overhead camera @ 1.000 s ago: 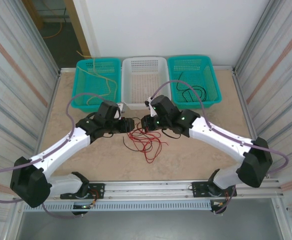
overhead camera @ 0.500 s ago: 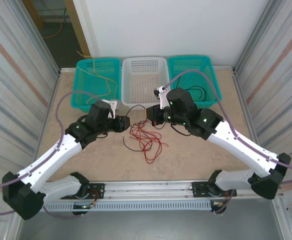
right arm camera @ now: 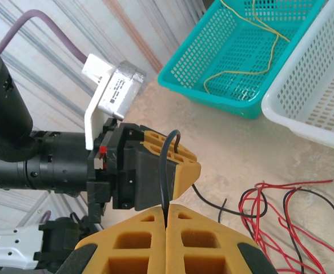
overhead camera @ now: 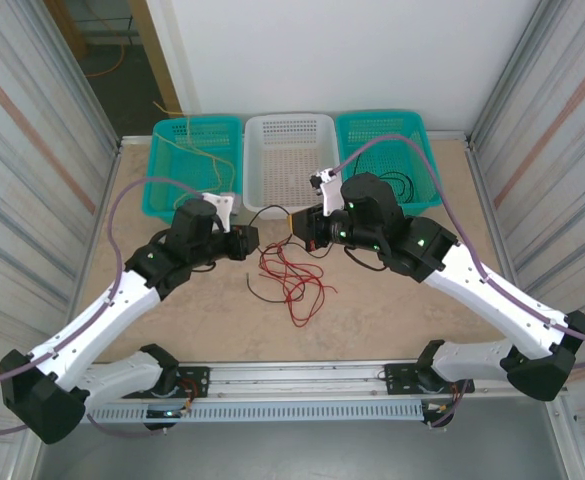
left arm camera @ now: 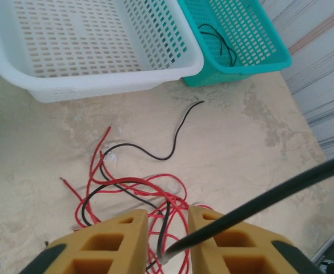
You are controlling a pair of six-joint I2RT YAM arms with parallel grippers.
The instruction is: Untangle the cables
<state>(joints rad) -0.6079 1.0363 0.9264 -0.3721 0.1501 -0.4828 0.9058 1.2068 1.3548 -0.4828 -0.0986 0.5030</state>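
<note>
Black cable [right arm camera: 164, 171], pinched in the right gripper [right arm camera: 166, 212], threads the left gripper [left arm camera: 168, 214], jaws slightly parted.

White arms [overhead camera: 92, 325], black joints [overhead camera: 37, 390], lilac hoses [right arm camera: 9, 33], orange gripper fingers [right arm camera: 127, 251]

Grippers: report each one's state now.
Left gripper: slightly open, black cable in the gap, unclamped.
Right gripper: shut on the black cable.
</note>
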